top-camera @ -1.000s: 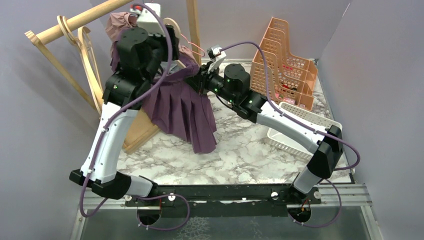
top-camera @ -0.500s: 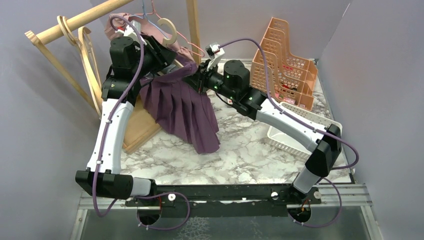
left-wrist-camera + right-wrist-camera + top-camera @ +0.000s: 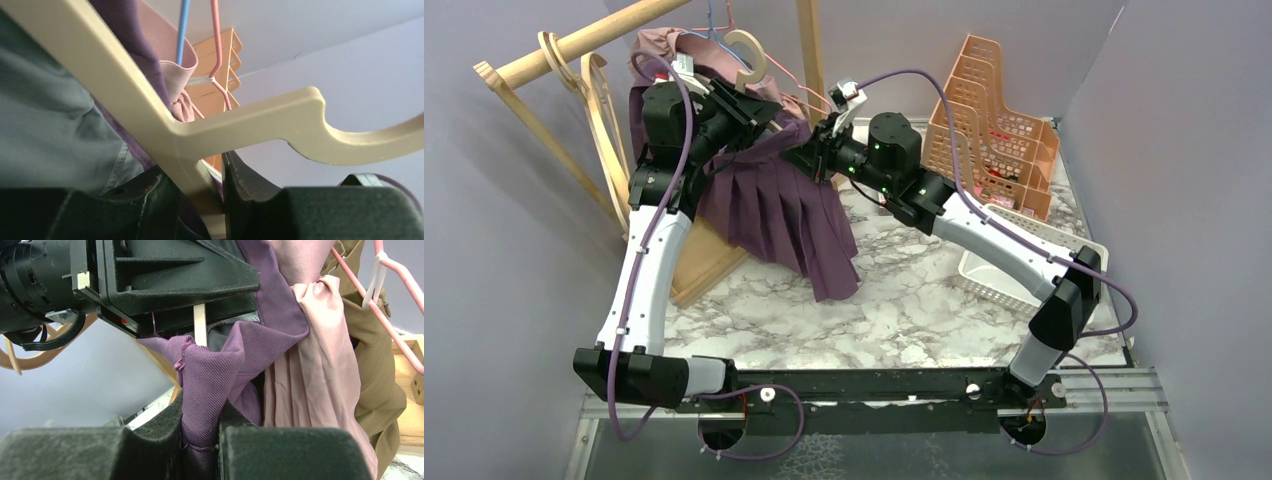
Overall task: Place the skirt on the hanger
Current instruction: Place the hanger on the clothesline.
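Observation:
The purple pleated skirt (image 3: 784, 215) hangs down from between both grippers over the marble table. My left gripper (image 3: 746, 108) is part open around the arm of a cream plastic hanger (image 3: 746, 50), whose hook points up near the rail. In the left wrist view the hanger (image 3: 240, 127) lies between that gripper's part-open fingers, with purple cloth (image 3: 120, 20) draped over its arm. My right gripper (image 3: 812, 152) is shut on a bunched fold of the skirt's waistband (image 3: 210, 375), pinched at the right gripper (image 3: 200, 440), just below the left gripper's body (image 3: 165, 280).
A wooden rail (image 3: 584, 40) with wooden hangers (image 3: 599, 110) stands at the back left. A pink garment (image 3: 320, 365) and an olive one (image 3: 380, 370) hang on wire hangers right behind the skirt. An orange file rack (image 3: 994, 120) and a white basket (image 3: 1034, 250) are on the right.
My left arm has come down, turning its gripper. My right gripper has moved slightly up and left with the skirt still in it.

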{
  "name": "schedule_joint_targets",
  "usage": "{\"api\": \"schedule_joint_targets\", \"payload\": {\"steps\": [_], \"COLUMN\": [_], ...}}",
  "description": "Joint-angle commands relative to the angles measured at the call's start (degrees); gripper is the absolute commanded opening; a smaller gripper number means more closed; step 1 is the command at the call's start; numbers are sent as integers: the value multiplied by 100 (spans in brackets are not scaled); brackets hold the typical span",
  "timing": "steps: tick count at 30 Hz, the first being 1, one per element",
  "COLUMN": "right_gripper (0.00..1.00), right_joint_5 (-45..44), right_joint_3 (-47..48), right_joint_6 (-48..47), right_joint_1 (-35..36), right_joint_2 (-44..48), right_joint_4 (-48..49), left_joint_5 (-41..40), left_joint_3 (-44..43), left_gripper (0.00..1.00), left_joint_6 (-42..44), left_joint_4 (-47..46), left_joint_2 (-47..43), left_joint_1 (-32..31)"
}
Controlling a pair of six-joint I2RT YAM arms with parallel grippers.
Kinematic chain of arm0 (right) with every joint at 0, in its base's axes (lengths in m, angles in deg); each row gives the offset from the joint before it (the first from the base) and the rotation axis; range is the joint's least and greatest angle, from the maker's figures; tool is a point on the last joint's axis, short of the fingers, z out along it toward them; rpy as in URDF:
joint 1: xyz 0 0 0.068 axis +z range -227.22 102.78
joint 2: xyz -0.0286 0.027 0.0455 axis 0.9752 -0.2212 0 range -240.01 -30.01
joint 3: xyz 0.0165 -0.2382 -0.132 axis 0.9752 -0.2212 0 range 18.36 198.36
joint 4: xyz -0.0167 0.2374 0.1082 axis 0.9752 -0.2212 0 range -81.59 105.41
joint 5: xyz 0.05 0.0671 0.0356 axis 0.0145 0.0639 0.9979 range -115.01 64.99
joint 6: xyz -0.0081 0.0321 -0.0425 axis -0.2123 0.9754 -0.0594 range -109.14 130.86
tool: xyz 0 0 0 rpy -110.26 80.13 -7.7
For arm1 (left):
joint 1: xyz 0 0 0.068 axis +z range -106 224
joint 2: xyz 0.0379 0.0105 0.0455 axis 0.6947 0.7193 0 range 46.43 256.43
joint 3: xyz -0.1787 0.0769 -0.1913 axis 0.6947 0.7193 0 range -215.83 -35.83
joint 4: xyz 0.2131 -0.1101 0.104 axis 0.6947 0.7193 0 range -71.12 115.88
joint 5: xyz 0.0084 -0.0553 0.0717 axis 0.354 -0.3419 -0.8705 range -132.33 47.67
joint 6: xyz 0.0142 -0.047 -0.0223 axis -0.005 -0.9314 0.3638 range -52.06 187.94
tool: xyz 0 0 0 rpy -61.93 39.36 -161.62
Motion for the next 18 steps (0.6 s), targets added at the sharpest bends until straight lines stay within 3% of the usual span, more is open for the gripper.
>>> {"api": "schedule_joint_targets", "payload": {"steps": [1, 11, 18], "right_gripper": [1, 1, 1], "right_joint_5": [90, -64, 97], "right_joint_3": [503, 908, 1116], "right_joint_6": [-6, -68, -71], "right_joint_1": [-38, -39, -38], "right_joint_2": [73, -56, -168], "right_joint_4": [829, 409, 368], "left_joint_5": [-198, -518, -555], "left_joint_3": [200, 1017, 1097], "left_gripper": [34, 41, 36], "left_joint_6": [-791, -1776, -1912], "left_joint_4": [-282, -943, -1106], "left_joint_2": [-327, -945, -974], "left_joint_1": [10, 4, 10]}}
